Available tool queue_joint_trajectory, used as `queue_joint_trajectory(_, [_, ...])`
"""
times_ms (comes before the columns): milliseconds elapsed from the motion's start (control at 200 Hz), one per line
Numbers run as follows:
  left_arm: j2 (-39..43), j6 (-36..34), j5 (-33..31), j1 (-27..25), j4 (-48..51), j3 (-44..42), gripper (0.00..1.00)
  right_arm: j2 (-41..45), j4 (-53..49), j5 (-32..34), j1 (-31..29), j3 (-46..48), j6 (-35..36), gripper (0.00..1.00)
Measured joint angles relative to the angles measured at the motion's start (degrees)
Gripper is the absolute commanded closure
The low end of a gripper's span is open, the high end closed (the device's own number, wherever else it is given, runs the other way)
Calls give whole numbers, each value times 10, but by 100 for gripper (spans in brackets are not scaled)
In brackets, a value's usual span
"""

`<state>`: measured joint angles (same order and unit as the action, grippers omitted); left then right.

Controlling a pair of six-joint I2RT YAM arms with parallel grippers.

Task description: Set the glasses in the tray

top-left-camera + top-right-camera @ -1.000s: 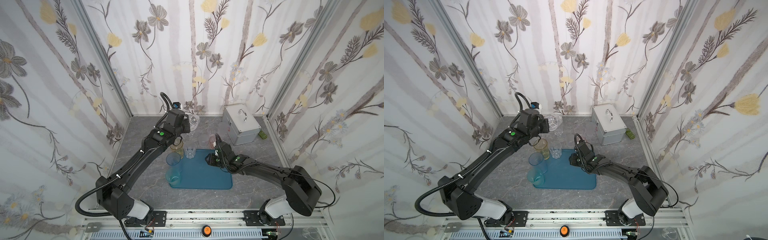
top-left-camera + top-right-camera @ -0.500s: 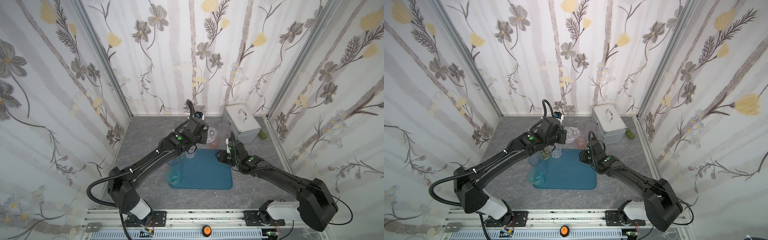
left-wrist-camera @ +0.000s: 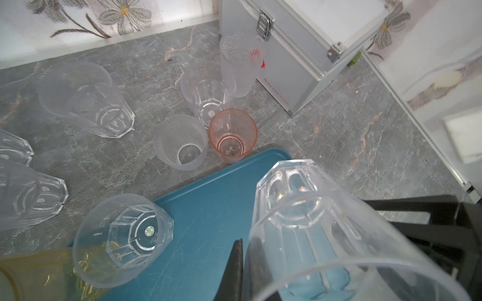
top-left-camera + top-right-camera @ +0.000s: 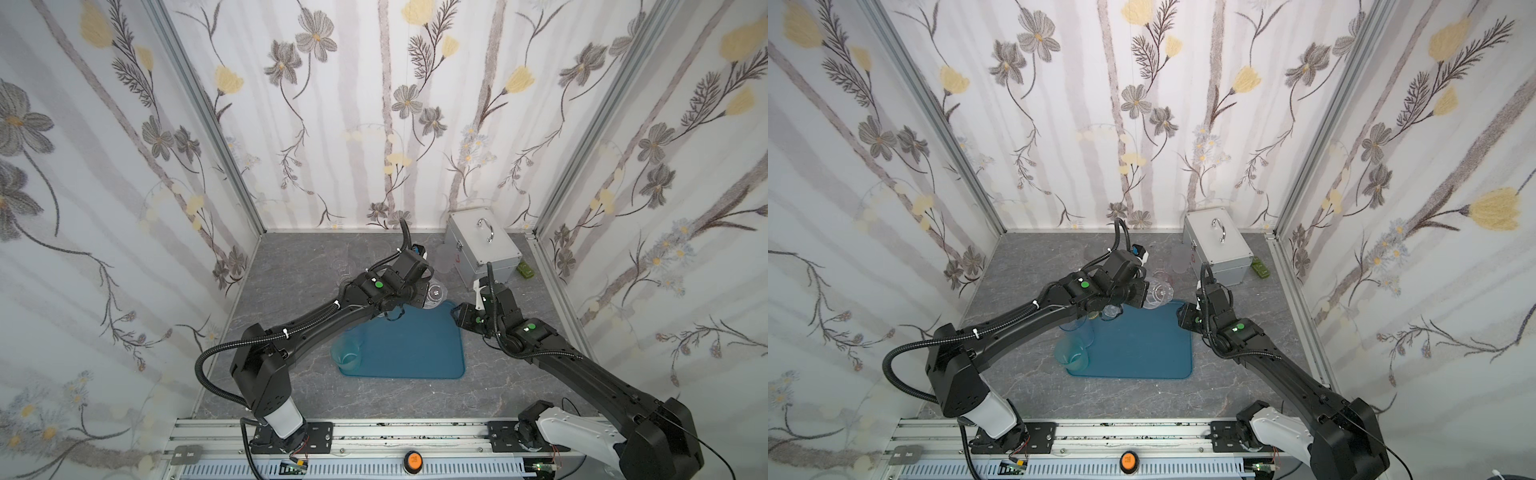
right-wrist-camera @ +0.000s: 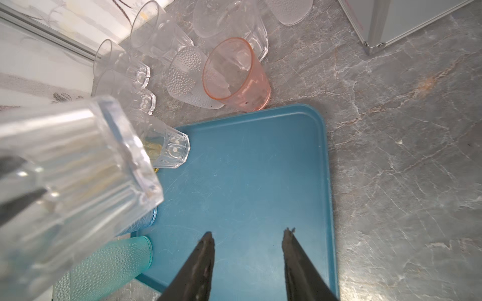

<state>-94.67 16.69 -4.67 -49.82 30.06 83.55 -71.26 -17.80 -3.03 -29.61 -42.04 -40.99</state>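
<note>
Left gripper [image 3: 243,251] is clamped on the wall of a clear faceted glass [image 3: 313,221], pinching it near the rim. The glass is tilted w/ its base pointing away from the wrist, and it hangs in the air, not touching anything below. In both top views it sits over the far edge of the tray [image 4: 415,353].

Right gripper [image 5: 247,237] is spread w/ nothing btwn its fingers [image 5: 208,242]. It hovers over the tray's right part, near the far right corner.

Tray is flat on the grey table [image 4: 316,266]. A second clear glass [image 5: 169,148] stands on its far left part w/ an amber glass [image 3: 39,273] close behind. A teal glass [image 4: 348,357] is at the near left corner, over the rim; can't tell if it's fully inside.

Off the tray:
- A pink glass [image 3: 232,135] stands upright just beyond the far edge, w/ a frosted glass [image 3: 180,142] right beside it.
- More clear glasses [image 3: 86,99] are farther back on the table.
- A tall frosted one stands by the silver case [image 4: 482,249].
</note>
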Motion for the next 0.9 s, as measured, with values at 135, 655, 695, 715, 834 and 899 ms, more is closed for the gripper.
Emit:
queue_joint_trajectory(135, [-5, -2, 6, 0, 6, -9, 100, 5, -12, 0, 1, -1, 7, 56])
queue_joint_trajectory(655, [-37, -2, 40, -13, 18, -66, 100, -11, -16, -16, -24, 28, 6, 56])
queue_joint_trajectory(695, [-38, -2, 44, -14, 19, -68, 100, -16, -16, -16, -30, 28, 5, 56])
queue_joint_trajectory(715, [-39, -2, 46, -14, 19, -70, 100, -18, -16, -16, -33, 28, 5, 56])
queue_joint_trajectory(834, [-50, -2, 47, -14, 20, -76, 100, -35, -6, -16, -55, 29, 1, 56])
queue_joint_trajectory(899, [-57, -2, 46, -14, 26, -77, 100, -49, 3, -16, -69, 29, -3, 56])
